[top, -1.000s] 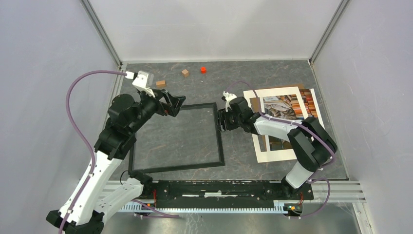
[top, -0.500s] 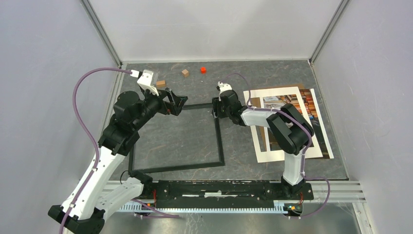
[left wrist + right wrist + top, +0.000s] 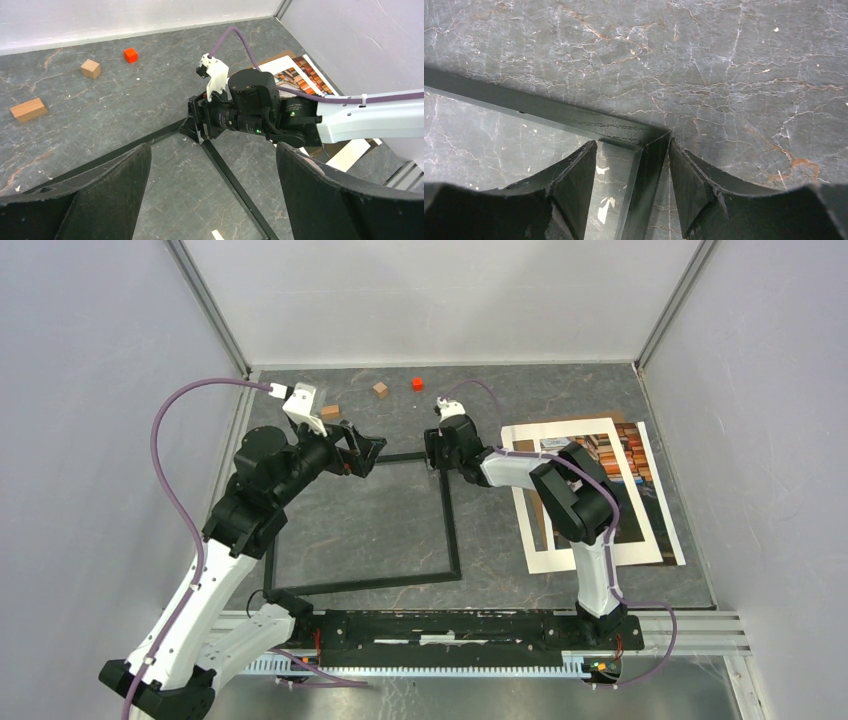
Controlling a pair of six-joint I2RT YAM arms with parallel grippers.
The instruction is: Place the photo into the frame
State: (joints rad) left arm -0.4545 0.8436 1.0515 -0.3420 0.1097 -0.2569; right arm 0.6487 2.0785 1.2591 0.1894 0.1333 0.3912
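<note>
- Read the overhead view as a clock with 12 at the far wall. The frame (image 3: 453,525) lies flat on the dark marbled counter (image 3: 485,540), left of centre toward 9 o'clock.
- Your right end effector (image 3: 437,452) sits low at the frame's 1 o'clock corner. In its wrist view the two fingers (image 3: 574,172) straddle the side rail (image 3: 644,170) just below that corner, one inside the frame and one outside.
- Its jaws are parted and not clamped, and a strip of glass shows between the inner finger and the rail. The outer finger lies right against the rail's edge; you probably have contact there, but the angle is too steep to be sure.
- Your left end effector (image 3: 368,455) hangs over the far rail near the rail's middle. It is spread fully wide and holds nothing. Its wrist camera looks between the fingers (image 3: 115,185) toward the right end effector (image 3: 200,117).
- The photo (image 3: 622,450) lies at 3 o'clock, near the frame but not touching it. It shows through the white mat (image 3: 545,562) and sticks out past the mat's 3 o'clock edge. Your right arm crosses above both.
- Along the far wall, from 12 toward 11 o'clock, sit a red cube (image 3: 417,383), a small wooden cube (image 3: 381,390) and a wooden block (image 3: 330,412), each apart from the frame.
</note>
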